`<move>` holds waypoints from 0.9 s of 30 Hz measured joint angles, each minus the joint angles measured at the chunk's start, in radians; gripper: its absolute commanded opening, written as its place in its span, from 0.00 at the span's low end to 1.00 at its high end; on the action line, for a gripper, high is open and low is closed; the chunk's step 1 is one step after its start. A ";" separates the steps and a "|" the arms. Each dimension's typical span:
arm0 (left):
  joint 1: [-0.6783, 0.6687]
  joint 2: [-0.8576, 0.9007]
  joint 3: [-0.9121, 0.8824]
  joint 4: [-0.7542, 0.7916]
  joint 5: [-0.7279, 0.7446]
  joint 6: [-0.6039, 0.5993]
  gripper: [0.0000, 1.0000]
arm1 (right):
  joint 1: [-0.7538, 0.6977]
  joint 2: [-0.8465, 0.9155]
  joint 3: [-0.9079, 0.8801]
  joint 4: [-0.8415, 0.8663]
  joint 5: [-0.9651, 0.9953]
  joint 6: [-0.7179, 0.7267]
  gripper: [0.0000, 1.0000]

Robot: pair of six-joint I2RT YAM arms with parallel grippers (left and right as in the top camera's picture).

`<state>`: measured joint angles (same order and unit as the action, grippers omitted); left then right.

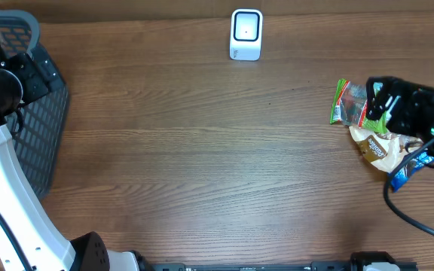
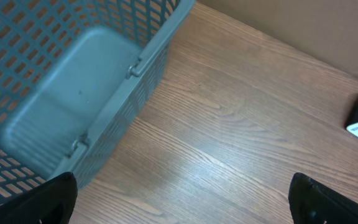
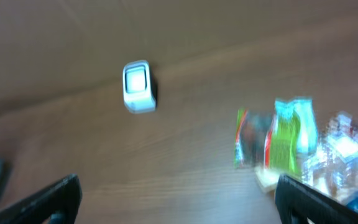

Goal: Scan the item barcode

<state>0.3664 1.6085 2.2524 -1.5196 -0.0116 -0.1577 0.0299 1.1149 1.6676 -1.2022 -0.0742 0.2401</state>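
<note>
No brand or label can be read. The tan packet [image 1: 377,147] carries dark lettering too small to make out, and the right wrist view is blurred. The green-and-red packet [image 1: 346,102] lies near the right edge of the table [image 1: 202,150], next to the tan packet, with a blue packet [image 1: 411,170] just beside that one. The right arm hangs over part of the pile.

The right jaws are spread wide, their fingers [image 3: 45,200] at the two lower corners of the wrist view, with nothing between them. The green-and-red packet lies ahead of them, off toward the right finger. It appears untouched, though the blur makes that hard to confirm.

The white scanner [image 1: 246,34] stands at the far edge of the table, well apart from the packets. Its pale window, with a dark outline, shows in the overhead view. The left jaws are also spread and hold nothing, above the table just beside the grey mesh basket [image 1: 47,128].
</note>
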 measured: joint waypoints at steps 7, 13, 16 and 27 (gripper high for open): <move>0.000 0.000 0.000 -0.001 0.000 0.000 1.00 | 0.038 -0.222 -0.451 0.441 0.054 -0.027 1.00; 0.000 0.000 0.000 -0.001 0.000 0.000 1.00 | 0.038 -0.534 -0.906 0.830 0.079 -0.031 1.00; 0.000 0.002 0.000 -0.001 0.000 0.000 1.00 | 0.039 -0.695 -1.144 0.943 0.098 -0.032 1.00; 0.000 0.002 0.000 0.000 0.000 0.000 1.00 | 0.055 -1.053 -1.597 1.179 0.135 -0.031 1.00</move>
<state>0.3664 1.6104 2.2524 -1.5200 -0.0116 -0.1577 0.0845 0.0620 0.0704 -0.0235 0.0605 0.2092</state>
